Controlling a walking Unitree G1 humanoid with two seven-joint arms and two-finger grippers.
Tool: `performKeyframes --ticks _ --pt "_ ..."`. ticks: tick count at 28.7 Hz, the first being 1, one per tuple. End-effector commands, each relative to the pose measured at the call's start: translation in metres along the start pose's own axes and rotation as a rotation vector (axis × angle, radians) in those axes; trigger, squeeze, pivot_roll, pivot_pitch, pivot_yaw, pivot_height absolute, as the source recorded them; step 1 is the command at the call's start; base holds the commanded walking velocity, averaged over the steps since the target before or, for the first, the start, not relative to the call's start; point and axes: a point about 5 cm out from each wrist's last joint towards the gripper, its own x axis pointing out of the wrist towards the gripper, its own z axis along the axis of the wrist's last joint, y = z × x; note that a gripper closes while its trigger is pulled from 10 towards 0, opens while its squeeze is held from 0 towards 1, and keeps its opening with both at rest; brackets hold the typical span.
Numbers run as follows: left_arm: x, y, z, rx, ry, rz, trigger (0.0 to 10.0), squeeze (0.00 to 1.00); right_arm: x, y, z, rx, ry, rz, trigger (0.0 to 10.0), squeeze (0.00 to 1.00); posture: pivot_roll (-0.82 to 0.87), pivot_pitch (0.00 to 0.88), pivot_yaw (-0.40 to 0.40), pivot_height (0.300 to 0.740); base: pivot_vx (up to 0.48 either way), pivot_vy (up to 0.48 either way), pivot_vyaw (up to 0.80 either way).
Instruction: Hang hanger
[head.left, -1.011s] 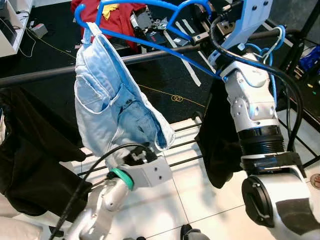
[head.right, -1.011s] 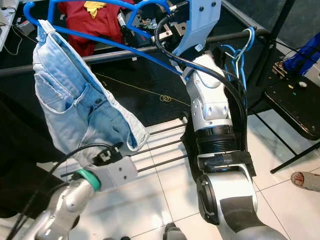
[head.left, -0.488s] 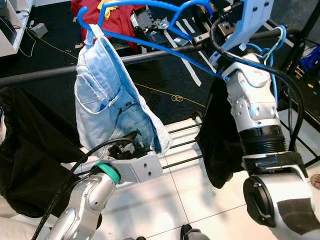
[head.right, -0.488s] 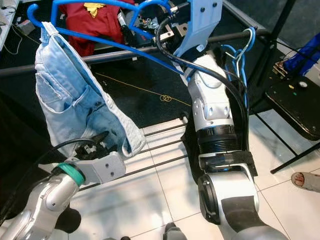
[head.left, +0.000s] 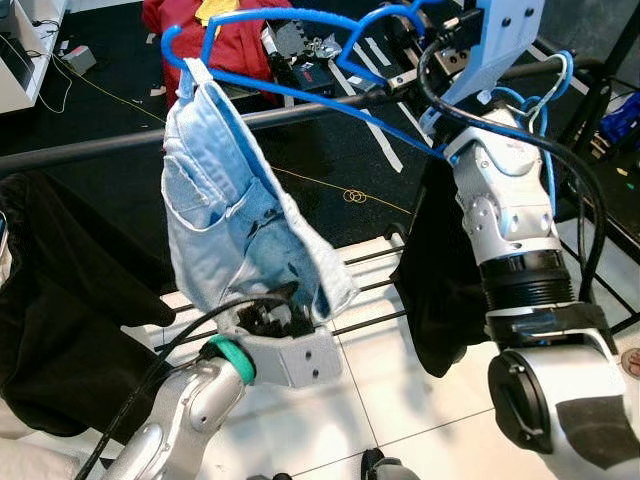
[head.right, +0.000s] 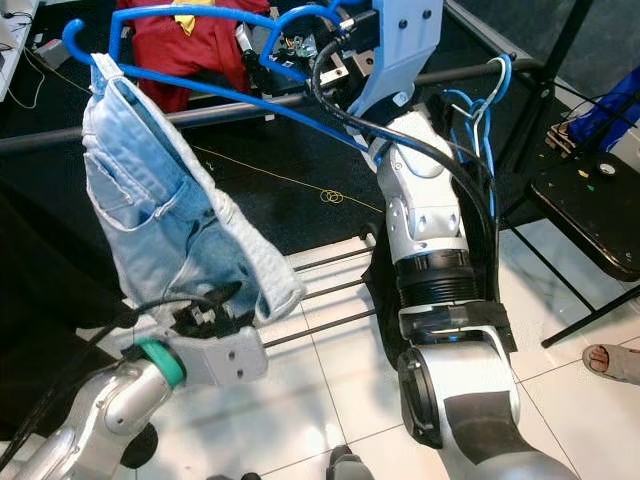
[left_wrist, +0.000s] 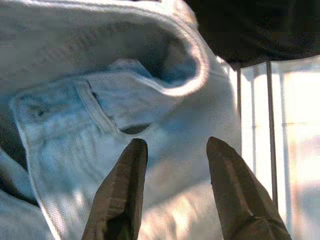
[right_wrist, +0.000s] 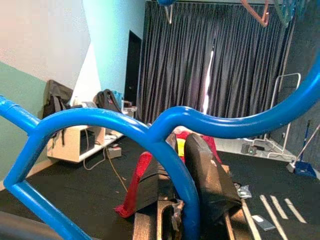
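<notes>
Two grippers working: right gripper (right_wrist: 197, 200) gripping blue hanger (head.left: 300, 92), fingers clamped, carrying denim shorts (head.left: 235, 235) above rail (head.left: 90, 150); left gripper (left_wrist: 172, 192) fingers spread against shorts' waistband, steadying. Next, likely: lowering hook onto rail

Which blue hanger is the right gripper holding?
The large blue plastic hanger carrying the light denim shorts, above the dark rail. The thin blue wire hangers hang on the rail.

Silver-white arms with black cables, a teal ring, and black-fingered left tool (left_wrist: 172, 192).
</notes>
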Motion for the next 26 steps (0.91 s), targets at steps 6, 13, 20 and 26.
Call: performKeyframes --ticks 6,13,20,26 --pt "-0.016 -0.010 -0.009 0.000 0.001 -0.103 10.0 0.00 0.005 -0.003 0.013 -0.008 -0.061 -0.003 10.0 0.00 -0.16 0.157 0.095 0.740 0.000 0.000 0.00" --pt "0.003 -0.011 0.010 -0.134 -0.033 -0.054 10.0 0.00 0.007 -0.002 0.012 -0.005 -0.062 -0.001 10.0 0.00 -0.17 0.161 0.095 0.740 0.000 0.000 0.00" --pt "0.012 -0.014 0.022 -0.156 -0.076 -0.055 10.0 0.00 0.007 -0.003 0.012 -0.013 -0.058 -0.001 10.0 0.00 -0.17 0.160 0.096 0.740 0.000 0.000 0.00" --pt "0.019 -0.026 0.020 -0.128 -0.082 -0.078 3.3 0.00 0.009 -0.005 0.015 -0.009 -0.069 -0.009 10.0 0.00 -0.17 0.160 0.096 0.740 0.000 0.000 0.00"
